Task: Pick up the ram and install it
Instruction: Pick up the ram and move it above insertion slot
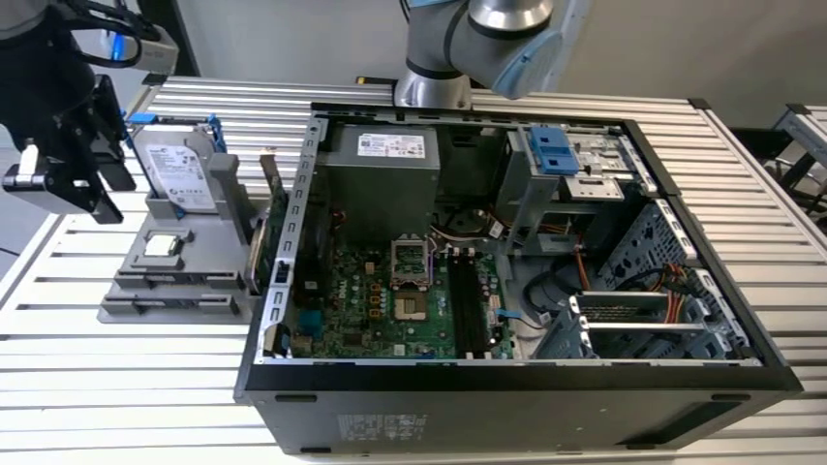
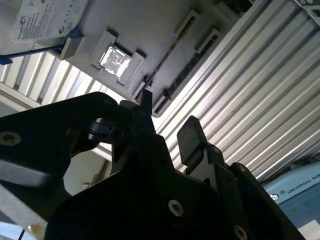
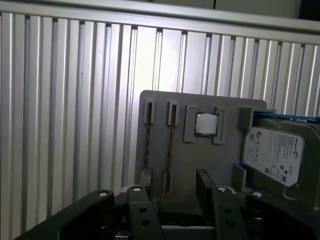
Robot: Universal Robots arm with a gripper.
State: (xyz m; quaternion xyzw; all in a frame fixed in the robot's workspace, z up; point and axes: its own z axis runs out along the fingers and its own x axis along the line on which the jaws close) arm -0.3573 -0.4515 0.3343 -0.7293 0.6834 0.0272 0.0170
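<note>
Ram [image 3: 170, 145] stands on edge in a slot of the grey holder [image 3: 227, 107], with a second stick [image 3: 147, 145] in the slot just beside it. The chip [image 3: 206, 124] and the drive [image 3: 272, 156] sit in the same holder. In the exterior view the holder lies on the slatted desk [image 1: 130, 387], at that view's left of the open case [image 1: 517, 387].

Above the holder hovers the tool [image 3: 175, 175], fingers [image 3: 204, 182] apart with nothing between them. In the first wrist view they seem to flank the line of the stick nearer the chip.

Judging from this, the step in hand is the approach for the pick. Nothing is lifted, and the long black slots [image 1: 472, 300] on the board look empty.

The pick calls for a straight descent with one finger on each flat face of the thin stick. The tool should be centred along the stick's length and clear of the neighbouring stick. It also needs a square squeeze so the stick comes up without tilting.
</note>
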